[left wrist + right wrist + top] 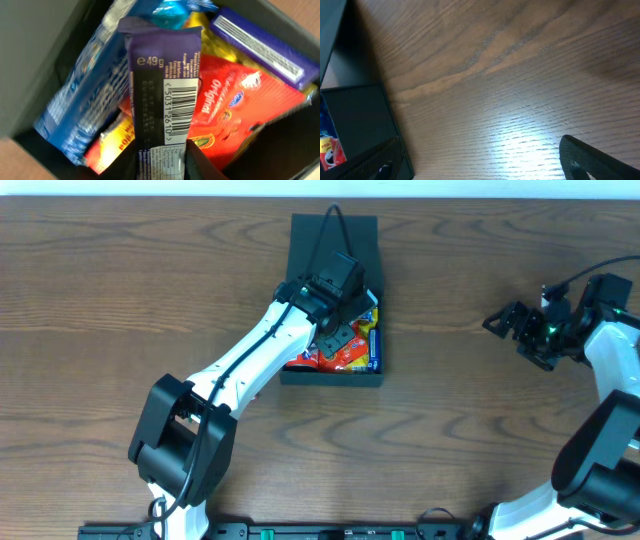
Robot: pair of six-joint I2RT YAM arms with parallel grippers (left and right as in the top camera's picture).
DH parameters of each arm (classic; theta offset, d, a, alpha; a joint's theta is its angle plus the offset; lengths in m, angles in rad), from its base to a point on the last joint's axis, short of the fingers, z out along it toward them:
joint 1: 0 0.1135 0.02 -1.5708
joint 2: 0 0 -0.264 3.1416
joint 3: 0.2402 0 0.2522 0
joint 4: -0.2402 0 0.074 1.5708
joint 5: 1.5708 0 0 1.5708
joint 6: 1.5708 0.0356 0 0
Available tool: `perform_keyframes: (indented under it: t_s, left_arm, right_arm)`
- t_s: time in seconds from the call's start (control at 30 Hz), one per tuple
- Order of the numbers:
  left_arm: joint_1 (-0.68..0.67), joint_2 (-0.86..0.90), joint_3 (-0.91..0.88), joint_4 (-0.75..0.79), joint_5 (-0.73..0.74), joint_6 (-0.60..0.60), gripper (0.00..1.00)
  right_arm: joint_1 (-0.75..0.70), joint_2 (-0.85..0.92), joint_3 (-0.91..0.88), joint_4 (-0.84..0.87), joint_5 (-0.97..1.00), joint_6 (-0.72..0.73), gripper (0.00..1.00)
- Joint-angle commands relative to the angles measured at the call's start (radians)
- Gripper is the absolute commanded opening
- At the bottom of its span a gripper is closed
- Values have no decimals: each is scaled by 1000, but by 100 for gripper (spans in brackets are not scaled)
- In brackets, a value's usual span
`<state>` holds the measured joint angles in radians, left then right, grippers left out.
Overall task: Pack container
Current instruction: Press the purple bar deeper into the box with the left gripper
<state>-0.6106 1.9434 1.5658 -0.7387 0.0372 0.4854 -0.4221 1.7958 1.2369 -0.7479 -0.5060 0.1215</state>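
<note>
The black container (333, 238) lies open at the table's middle back, its lid flap folded away from me. My left gripper (340, 330) reaches down into it. In the left wrist view this gripper (162, 150) is shut on a purple chocolate bar (162, 75), barcode side up, held over the other snacks. Under it lie a red packet (235, 110), a blue packet (90, 100), a second purple bar (260, 45) and a red-yellow wrapper (112, 142). My right gripper (510, 325) hovers open at the far right over bare wood, holding nothing.
The right wrist view has the container's dark outer wall (360, 115) at its left and wooden table (510, 90) between the wide-set fingers (590, 157). The left arm (250, 360) stretches diagonally from the front left to the box.
</note>
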Motion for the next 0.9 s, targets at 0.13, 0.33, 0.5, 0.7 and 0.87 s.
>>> perform_keyframes:
  t_s: [0.13, 0.33, 0.5, 0.7, 0.87]
  left_arm:
    - [0, 6, 23, -89, 187, 460, 33]
    - [0, 6, 23, -113, 226, 473, 34]
    - [1, 6, 23, -110, 225, 473, 52]
    - [0, 6, 23, -91, 225, 472, 52]
    - [1, 9, 23, -87, 215, 439, 35]
  right_arm:
    - [5, -24, 18, 0, 3, -15, 99]
    - [5, -24, 18, 1, 9, -14, 99]
    - [5, -24, 18, 0, 9, -14, 99]
    - [5, -24, 18, 0, 8, -14, 100]
    - [5, -24, 18, -1, 8, -14, 99]
